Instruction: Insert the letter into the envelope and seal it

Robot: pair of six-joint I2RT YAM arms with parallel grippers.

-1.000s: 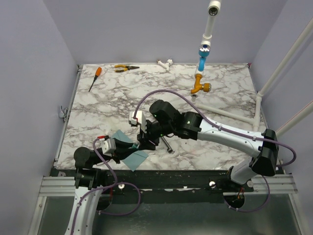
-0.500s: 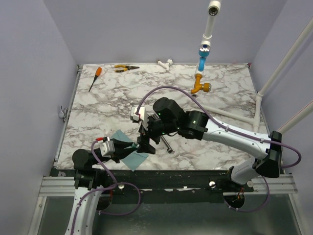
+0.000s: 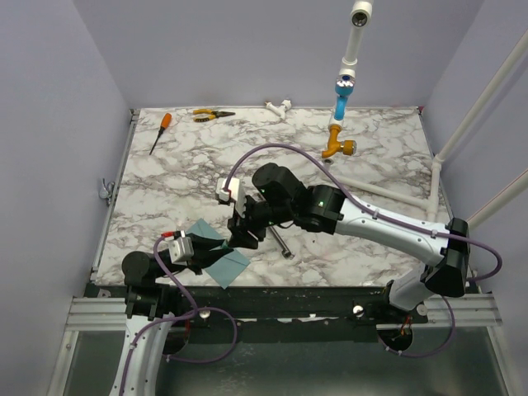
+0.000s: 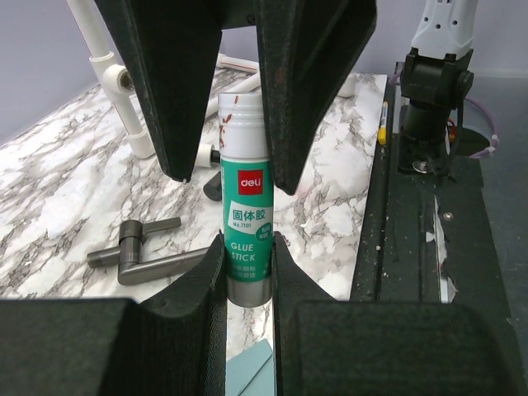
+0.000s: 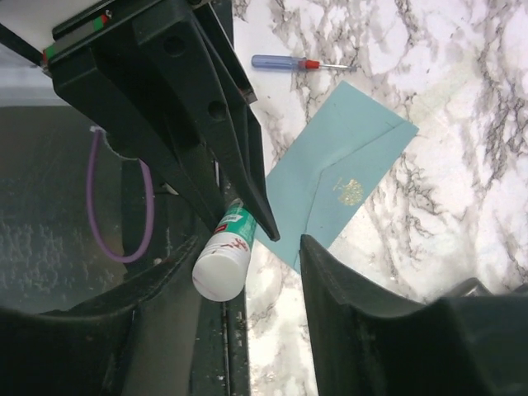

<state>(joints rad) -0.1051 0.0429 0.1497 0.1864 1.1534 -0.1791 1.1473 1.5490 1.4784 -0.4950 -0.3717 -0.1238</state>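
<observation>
The teal envelope (image 3: 221, 259) lies flat near the table's front left edge, its flap side showing a gold mark (image 5: 351, 191); one corner shows below my left fingers (image 4: 247, 375). The letter is out of view. My left gripper (image 3: 213, 252) (image 4: 247, 247) is shut on the lower body of a green and white glue stick (image 4: 246, 223), held well above the envelope. My right gripper (image 3: 241, 238) (image 5: 252, 247) stands open around the stick's white cap (image 5: 219, 276). The cap sits close to one finger, with a gap to the other finger (image 5: 330, 289).
A grey metal handle (image 3: 282, 243) (image 4: 140, 256) lies just right of the grippers. A blue-handled screwdriver (image 5: 289, 62) lies beyond the envelope. An orange screwdriver (image 3: 161, 130) and pliers (image 3: 212, 115) lie at the back left. A white pipe rig with a yellow valve (image 3: 338, 147) stands back right.
My right gripper's jaws spread wide around the glue stick's cap and have since narrowed partway. The right wrist has risen slightly. The left gripper has kept still with the stick.
</observation>
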